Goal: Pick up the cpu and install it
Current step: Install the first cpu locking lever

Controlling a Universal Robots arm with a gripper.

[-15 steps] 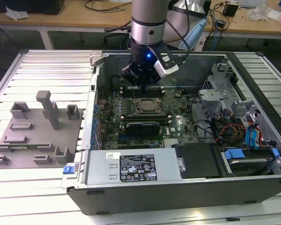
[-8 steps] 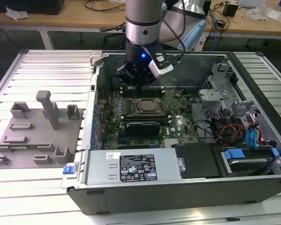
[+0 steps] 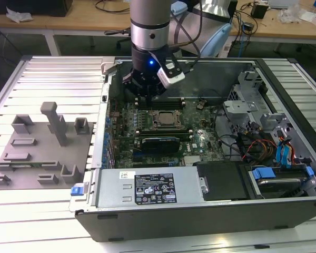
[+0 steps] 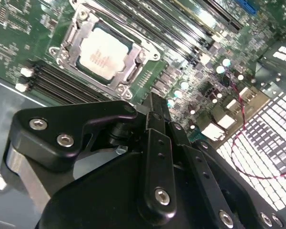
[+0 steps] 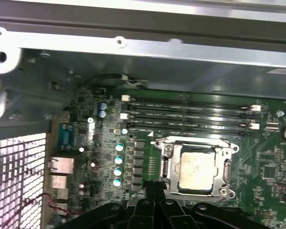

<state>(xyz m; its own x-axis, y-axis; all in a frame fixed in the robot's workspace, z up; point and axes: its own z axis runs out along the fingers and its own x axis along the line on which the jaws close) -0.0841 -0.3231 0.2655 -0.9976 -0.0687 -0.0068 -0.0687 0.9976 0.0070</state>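
Observation:
The cpu lies flat in its socket on the green motherboard inside the open computer case. Its silver top shows in both wrist views, ringed by the metal socket frame. My gripper hangs just above the board, beside the socket toward the exterior view's left and a little farther back. In both wrist views its black fingertips are pressed together with nothing between them.
A grey plate with blocks and posts lies to the exterior view's left of the case. The power supply lines the near side, with drive cages and cables at the right. Memory slots and the case wall flank the socket.

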